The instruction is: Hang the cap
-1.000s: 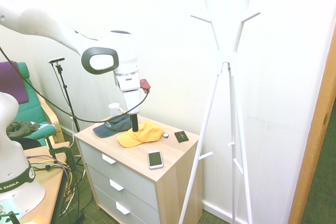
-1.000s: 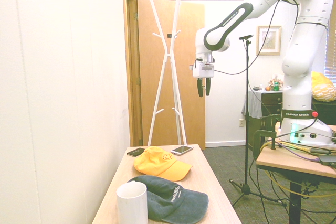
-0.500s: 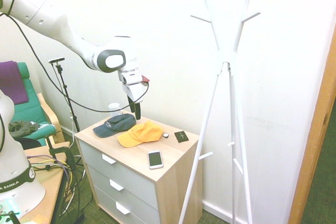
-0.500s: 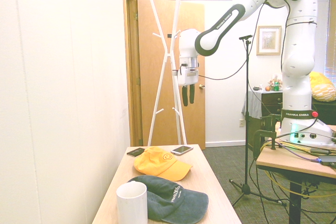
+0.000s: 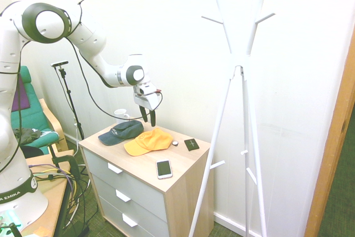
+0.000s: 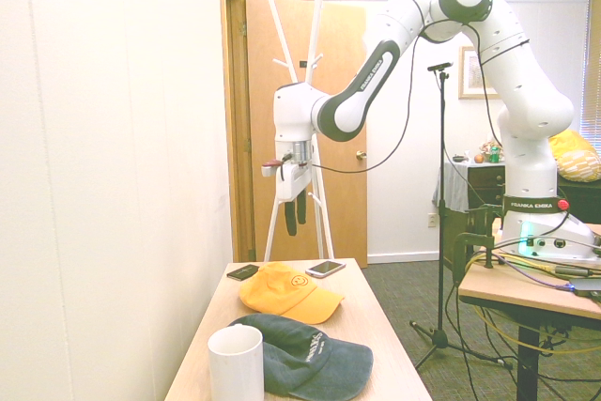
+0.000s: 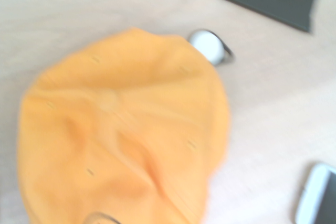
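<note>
White coat stand (image 5: pixel 239 76), slender legs splayed, beside a wooden drawer chest (image 5: pixel 166 190). White arm (image 5: pixel 100 62) reaches over the chest top, its gripper (image 5: pixel 148 117) pointing down, jaws released and holding nothing, above and clear of the yellow-orange cap (image 5: pixel 147 141). The cap lies on the chest top, crown up, brim toward the chest's front edge, touching a dark cap (image 5: pixel 121 131) on its far side. A white mug (image 6: pixel 236 364) stands just beside the dark cap. Near the yellow-orange cap: a smartphone (image 5: pixel 163 168), screen up; a dark square card (image 5: pixel 191 144); a small round white object (image 7: pixel 209 45) just beside the crown, blurred in the wrist view.
</note>
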You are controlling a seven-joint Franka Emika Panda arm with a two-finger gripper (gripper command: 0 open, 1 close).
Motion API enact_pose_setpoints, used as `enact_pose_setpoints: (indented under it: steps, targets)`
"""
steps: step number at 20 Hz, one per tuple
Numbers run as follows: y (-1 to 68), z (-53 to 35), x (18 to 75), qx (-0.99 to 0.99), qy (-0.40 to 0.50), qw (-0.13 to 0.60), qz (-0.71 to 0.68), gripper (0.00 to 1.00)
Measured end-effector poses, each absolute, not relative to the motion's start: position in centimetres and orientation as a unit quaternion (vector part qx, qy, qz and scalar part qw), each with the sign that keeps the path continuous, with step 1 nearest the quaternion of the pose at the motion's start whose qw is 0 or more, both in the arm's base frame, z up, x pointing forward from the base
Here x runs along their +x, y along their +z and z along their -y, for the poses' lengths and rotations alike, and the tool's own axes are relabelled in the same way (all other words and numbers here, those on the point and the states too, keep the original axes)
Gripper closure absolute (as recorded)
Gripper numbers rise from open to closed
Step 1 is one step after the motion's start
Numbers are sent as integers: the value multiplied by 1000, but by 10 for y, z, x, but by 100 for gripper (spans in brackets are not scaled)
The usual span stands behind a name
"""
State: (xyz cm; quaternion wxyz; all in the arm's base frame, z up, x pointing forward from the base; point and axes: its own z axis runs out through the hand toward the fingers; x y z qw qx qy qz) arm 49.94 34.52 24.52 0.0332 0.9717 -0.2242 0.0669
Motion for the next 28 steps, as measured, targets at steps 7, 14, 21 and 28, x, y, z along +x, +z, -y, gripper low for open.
enact_pose_setpoints:
  steps: [7,14,21,28]
  targets:
    - [199,-398,535,975,89,24,204,0]
    - [170,-417,552,974,99,31,201,100]
    - [172,-411,562,972,105,31,207,100]
    - [169,-409,562,971,101,31,213,100]
